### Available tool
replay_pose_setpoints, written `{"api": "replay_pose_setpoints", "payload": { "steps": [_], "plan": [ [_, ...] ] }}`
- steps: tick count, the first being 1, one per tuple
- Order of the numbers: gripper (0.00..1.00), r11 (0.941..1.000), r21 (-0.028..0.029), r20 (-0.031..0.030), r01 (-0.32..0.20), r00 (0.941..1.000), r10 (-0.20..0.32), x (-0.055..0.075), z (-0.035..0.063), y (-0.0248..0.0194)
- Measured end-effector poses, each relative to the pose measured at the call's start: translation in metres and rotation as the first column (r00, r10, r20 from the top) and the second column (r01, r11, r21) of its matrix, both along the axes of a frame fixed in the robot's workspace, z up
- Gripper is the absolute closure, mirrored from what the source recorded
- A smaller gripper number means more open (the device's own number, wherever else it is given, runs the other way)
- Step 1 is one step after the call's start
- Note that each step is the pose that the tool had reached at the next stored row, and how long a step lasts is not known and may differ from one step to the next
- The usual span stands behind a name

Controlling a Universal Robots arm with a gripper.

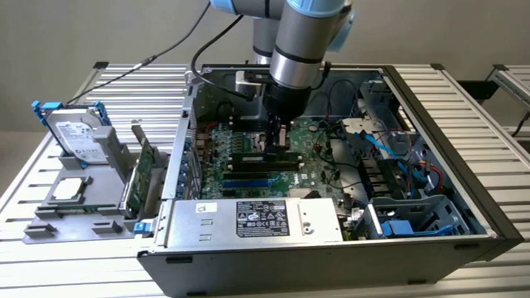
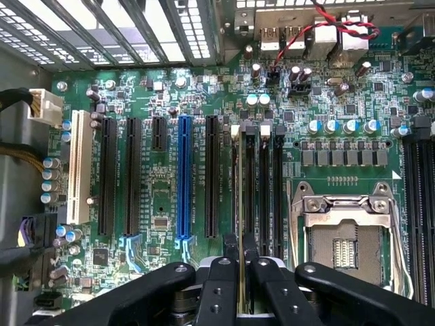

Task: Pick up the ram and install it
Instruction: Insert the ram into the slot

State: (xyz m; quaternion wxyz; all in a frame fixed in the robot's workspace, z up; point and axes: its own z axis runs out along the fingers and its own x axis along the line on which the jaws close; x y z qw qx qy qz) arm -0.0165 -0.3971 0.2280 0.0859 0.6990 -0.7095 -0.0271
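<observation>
The black matte jaws are nearly closed, pinching the ram (image 2: 240, 204), a thin green board seen edge-on. It stands upright along the long black plastic slots (image 2: 277, 190) of the green motherboard (image 2: 163, 197). In the exterior view, a silvery hard drive (image 1: 74, 133) stands at 9 o'clock from the dark case (image 1: 314, 273), on the ribbed metal table (image 1: 141, 93).

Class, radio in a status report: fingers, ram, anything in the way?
Fingers shut on ram. Ram edge-on, lined up along black memory slots beside CPU socket; seating unclear. Nothing seen blocking the slot.
</observation>
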Motion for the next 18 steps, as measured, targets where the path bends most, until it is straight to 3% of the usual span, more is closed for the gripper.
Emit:
{"api": "replay_pose_setpoints", "payload": {
  "steps": [3, 4, 7, 13, 18],
  "plan": [
    [0.86, 1.0000, -0.0003, 0.0158, 0.000, 0.9999, 0.000, 0.0000, 0.0000, 0.0007],
    [0.86, 1.0000, -0.0007, 0.0180, 0.000, 0.9998, 0.000, -0.0002, -0.0001, 0.0007],
    [0.86, 1.0000, -0.0043, 0.0192, 0.000, 0.9998, 0.000, -0.0005, -0.0007, 0.0008],
    [0.86, 0.9998, -0.0180, 0.0193, 0.000, 0.9998, 0.000, -0.0007, -0.0041, 0.0009],
    [0.86, 0.9998, -0.0191, 0.0193, 0.000, 0.9998, 0.000, -0.0013, -0.0042, 0.0010]
  ]
}}
